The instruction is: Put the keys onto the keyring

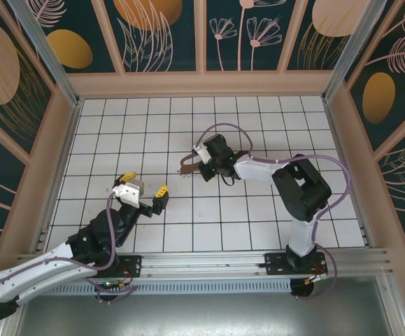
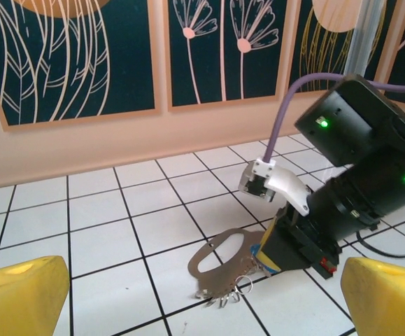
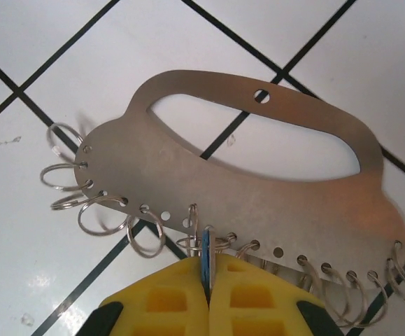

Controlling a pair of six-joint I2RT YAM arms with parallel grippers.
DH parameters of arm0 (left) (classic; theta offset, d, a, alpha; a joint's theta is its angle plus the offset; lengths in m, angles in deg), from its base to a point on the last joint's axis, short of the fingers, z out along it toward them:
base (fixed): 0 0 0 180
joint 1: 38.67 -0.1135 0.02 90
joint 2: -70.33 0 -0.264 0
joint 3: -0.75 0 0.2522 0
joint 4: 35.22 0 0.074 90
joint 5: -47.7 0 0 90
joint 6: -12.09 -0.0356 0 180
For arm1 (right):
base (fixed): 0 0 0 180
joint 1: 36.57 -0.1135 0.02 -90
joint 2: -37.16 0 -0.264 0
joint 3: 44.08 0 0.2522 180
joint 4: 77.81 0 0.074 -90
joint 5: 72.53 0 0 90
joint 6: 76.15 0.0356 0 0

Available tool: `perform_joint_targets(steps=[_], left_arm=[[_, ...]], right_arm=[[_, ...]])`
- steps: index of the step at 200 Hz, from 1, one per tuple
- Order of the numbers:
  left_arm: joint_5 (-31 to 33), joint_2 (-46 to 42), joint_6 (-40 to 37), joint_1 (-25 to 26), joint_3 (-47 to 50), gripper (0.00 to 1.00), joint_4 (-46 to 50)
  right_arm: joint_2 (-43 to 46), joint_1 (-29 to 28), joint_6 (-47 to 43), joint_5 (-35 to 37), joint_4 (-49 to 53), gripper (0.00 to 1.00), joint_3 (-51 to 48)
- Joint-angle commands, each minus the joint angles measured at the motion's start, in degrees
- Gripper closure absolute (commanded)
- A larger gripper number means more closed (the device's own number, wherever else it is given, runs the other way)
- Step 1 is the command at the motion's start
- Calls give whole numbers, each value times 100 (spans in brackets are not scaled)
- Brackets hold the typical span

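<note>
Top view: right gripper (image 1: 201, 168) was down on the keyring (image 1: 186, 168) mid-table (image 1: 258, 126), while the left gripper (image 1: 144, 183) sat spread wide, well apart toward the near left. Left wrist: the keyring turned out to be a flat metal plate with a handle cutout, lying on the tiles between its own yellow fingers (image 2: 20, 294), the right arm's head covering the plate's right end. Right wrist: yellow pads (image 3: 251, 301) were pressed together, pinching the blue key (image 3: 205, 255) edge-on against the row of small rings (image 3: 101, 217) along the plate's edge; whether it was threaded, can't tell.
</note>
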Motion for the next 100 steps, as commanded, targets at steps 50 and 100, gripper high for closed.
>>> perform_joint_targets(steps=[50,100], left_arm=[[331,1485,933,-7,-384,1,-1088],[-256,3338,1352,-341,-1035,1,-1477]], right_arm=[[1377,35,855,-179,-530,66,-1364],[3097,52,959,450,-726,33,-2303]])
